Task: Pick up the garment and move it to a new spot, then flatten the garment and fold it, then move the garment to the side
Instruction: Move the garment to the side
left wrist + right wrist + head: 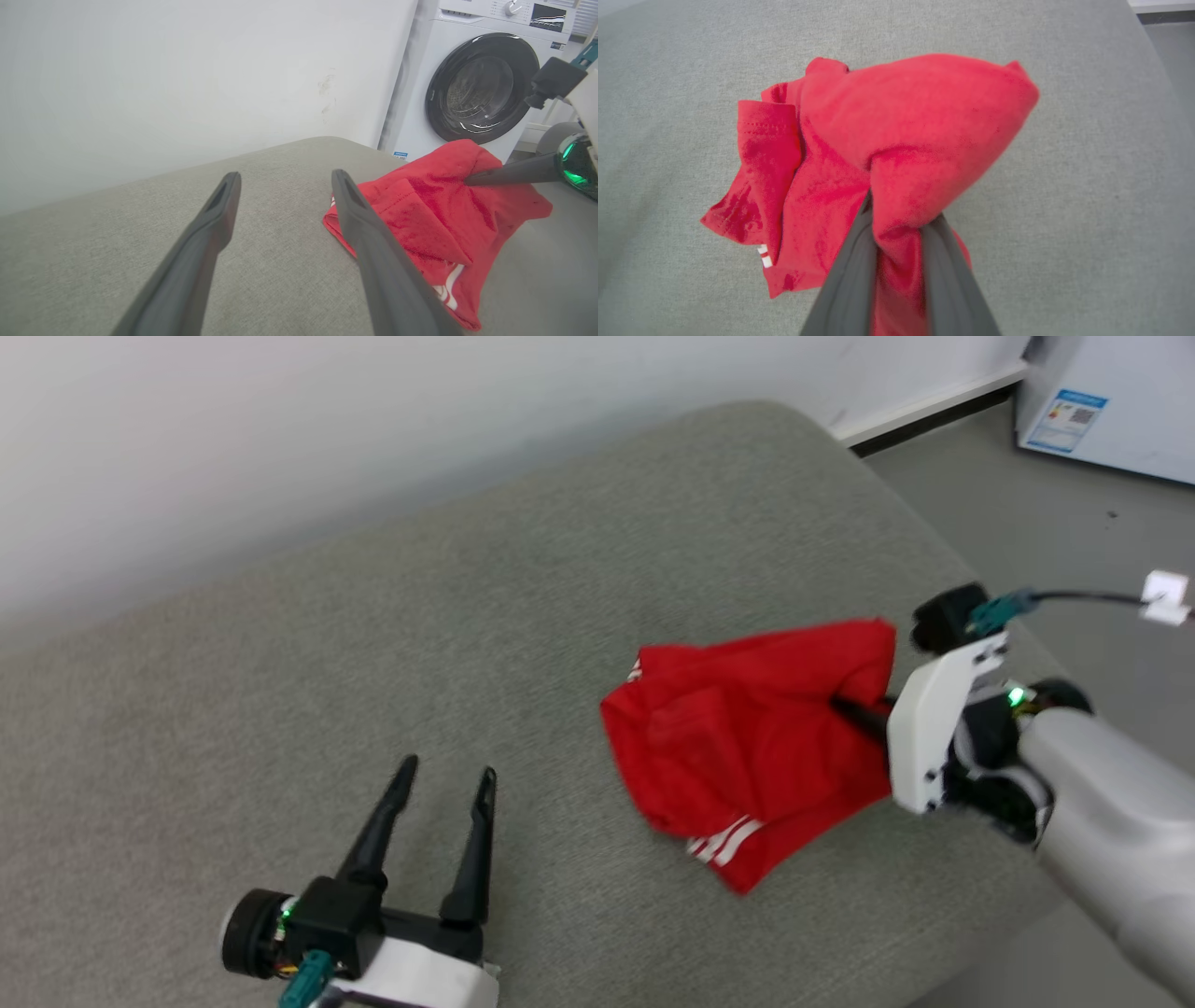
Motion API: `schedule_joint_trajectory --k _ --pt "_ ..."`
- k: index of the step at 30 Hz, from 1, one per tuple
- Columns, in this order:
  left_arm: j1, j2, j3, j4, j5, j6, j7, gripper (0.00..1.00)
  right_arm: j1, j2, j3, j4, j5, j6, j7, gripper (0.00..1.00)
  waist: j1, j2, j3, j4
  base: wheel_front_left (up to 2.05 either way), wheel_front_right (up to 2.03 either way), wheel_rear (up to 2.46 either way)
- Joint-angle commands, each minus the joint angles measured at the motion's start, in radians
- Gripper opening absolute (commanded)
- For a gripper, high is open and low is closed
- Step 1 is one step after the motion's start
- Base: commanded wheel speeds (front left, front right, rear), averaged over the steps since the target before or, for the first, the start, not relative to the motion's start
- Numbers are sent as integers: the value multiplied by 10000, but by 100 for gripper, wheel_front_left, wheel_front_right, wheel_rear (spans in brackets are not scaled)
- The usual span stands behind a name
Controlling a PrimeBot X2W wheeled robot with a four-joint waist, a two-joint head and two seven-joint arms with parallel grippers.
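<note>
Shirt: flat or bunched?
Bunched: the shirt sits crumpled on the cushion, one fold pinched in the right tool.

Nothing legible; the sticker (1065, 420) on the white appliance (1134, 443) is blurred

Left hand (448, 767) at seven o'clock: two long tapering black fingers (378, 821), black block (341, 915), white shell (420, 980), teal plug (308, 980). Right hand (845, 709) at three o'clock shows a white plate (934, 728), green light (1016, 695), teal connector (1004, 609) on a black cable (1083, 598), and a silver-grey forearm (1111, 803).
</note>
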Motion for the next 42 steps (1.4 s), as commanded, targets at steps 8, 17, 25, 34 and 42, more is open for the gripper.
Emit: schedule_joint_trajectory --k 8,17,25,34,42 --pt "-854 268 713 -1037 383 -267 -19 100 -2379 -972 -231 1565 -310 -11 -970 0 -1 -1 2202 1722 0 0 0" --pt "-1519 706 637 -2185 646 -385 -19 100 -4600 -1861 -394 3873 -1123 -11 -1877 0 -1 -1 4345 2952 0 0 0" --pt "-1815 703 319 -3018 713 -397 -19 100 -5377 -3121 -532 5198 -1619 -12 -1975 0 -1 -1 5333 3928 0 0 0" --pt "-1928 908 250 -3093 745 -411 -19 100 -5039 -4283 -1380 5239 -2422 -12 -1719 8 -1 -1 5798 4193 0 0 0" --pt "-1970 911 196 -2867 724 -418 -19 100 -4770 -4276 -3032 5239 -3629 -12 -1849 100 -1 -1 5695 4080 0 0 0"
